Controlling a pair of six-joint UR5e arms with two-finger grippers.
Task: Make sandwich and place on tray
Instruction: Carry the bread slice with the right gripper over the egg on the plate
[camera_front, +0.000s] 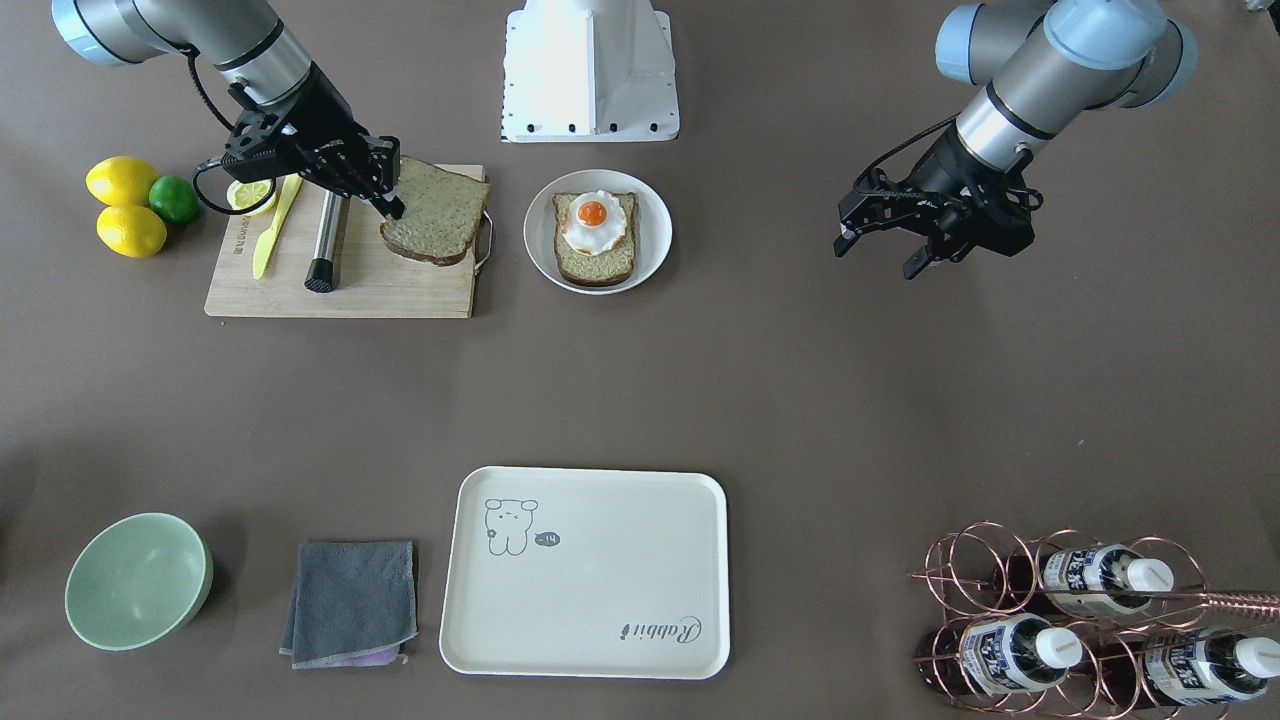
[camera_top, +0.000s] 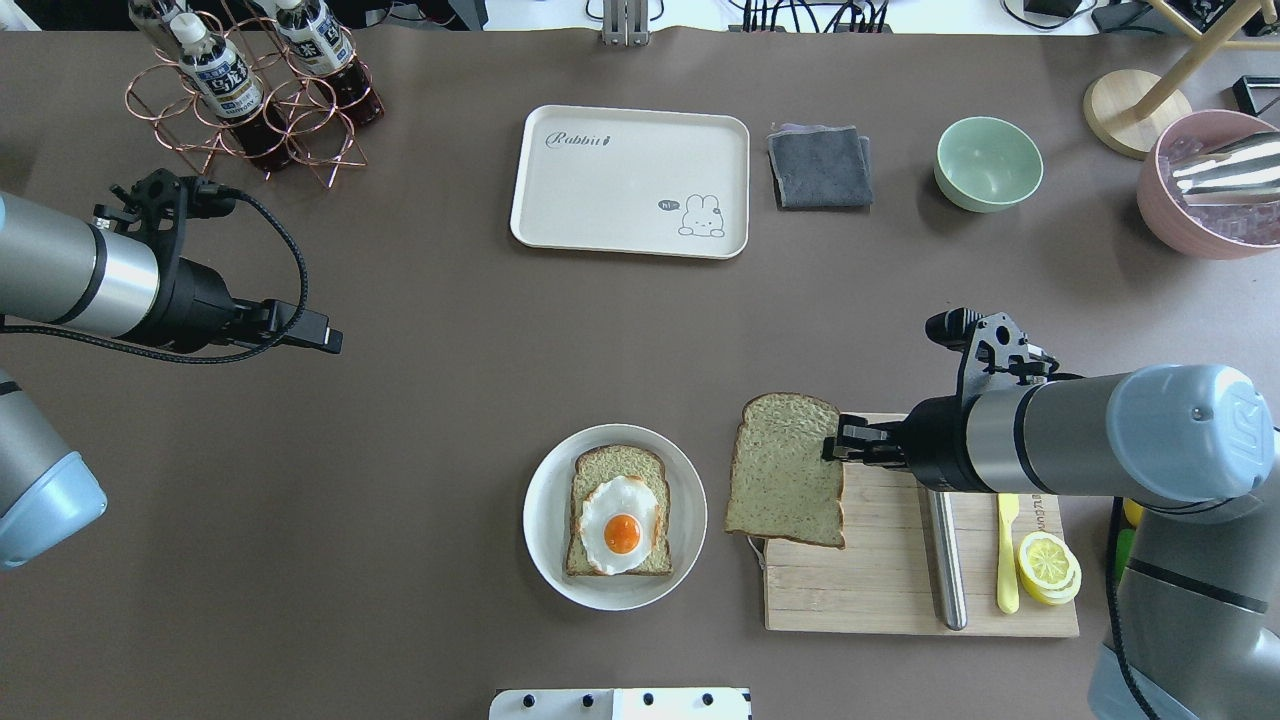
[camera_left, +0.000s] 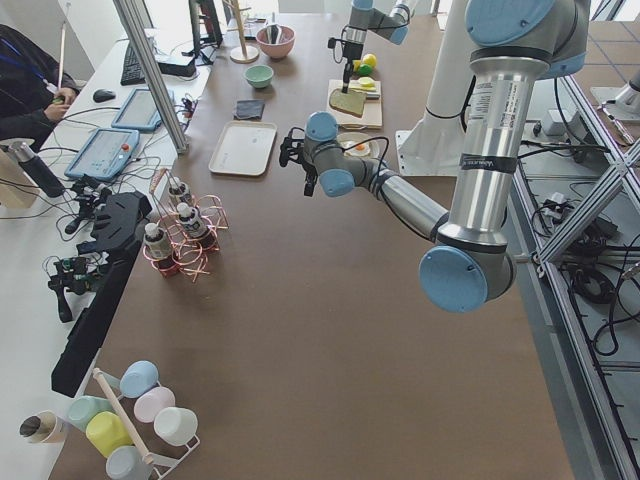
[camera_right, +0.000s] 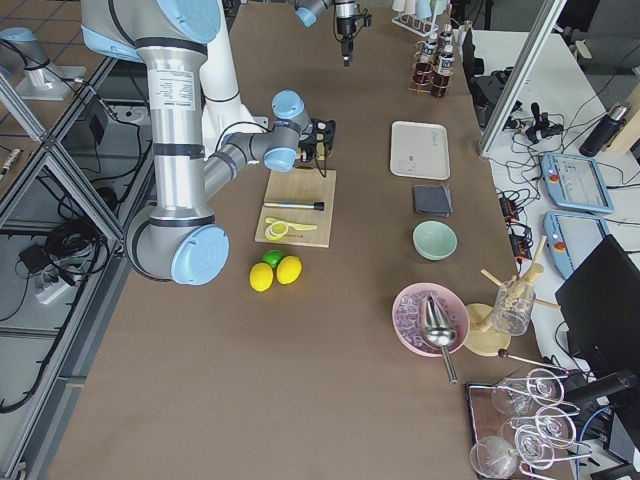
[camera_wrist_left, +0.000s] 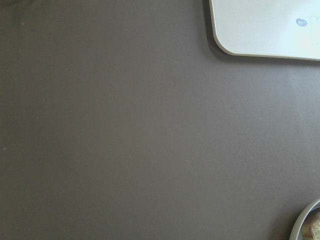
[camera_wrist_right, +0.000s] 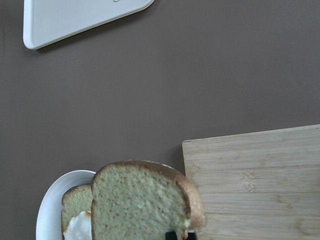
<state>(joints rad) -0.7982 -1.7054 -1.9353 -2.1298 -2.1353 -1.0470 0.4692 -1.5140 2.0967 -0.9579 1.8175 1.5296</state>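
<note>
Surface (camera_front: 800, 400): brown, wide, with the work gathered at the robot's side.

Tray (camera_front: 590, 590): cream, lying at the far edge from the robot, nothing on it, well apart from the plate.

Board (camera_front: 400, 290): wooden, just beside the plate on the robot's right.

Left hand (camera_front: 880, 255): hung over bare surface well off to the other side of the plate, fingers spread, holding nothing.

Plate (camera_front: 652, 225): round, white, between board and left hand.

Upper slice (camera_front: 440, 215): pinched at one edge by the right hand (camera_top: 836, 448), which was clamped on it. The slice looked raised and tilted, overhanging the board's plate-side edge, not yet over the plate.

Lower slice (camera_front: 595, 265): flat on the plate.

Egg (camera_front: 592, 222): fried, sitting on the lower slice, uncovered.

Progress, as judged: base and filling were in place and the top was in the grip, so assembly looked a little past half. Left to do: carry the upper slice across and set it on the egg, then move the plate with its stack over to the tray.
</note>
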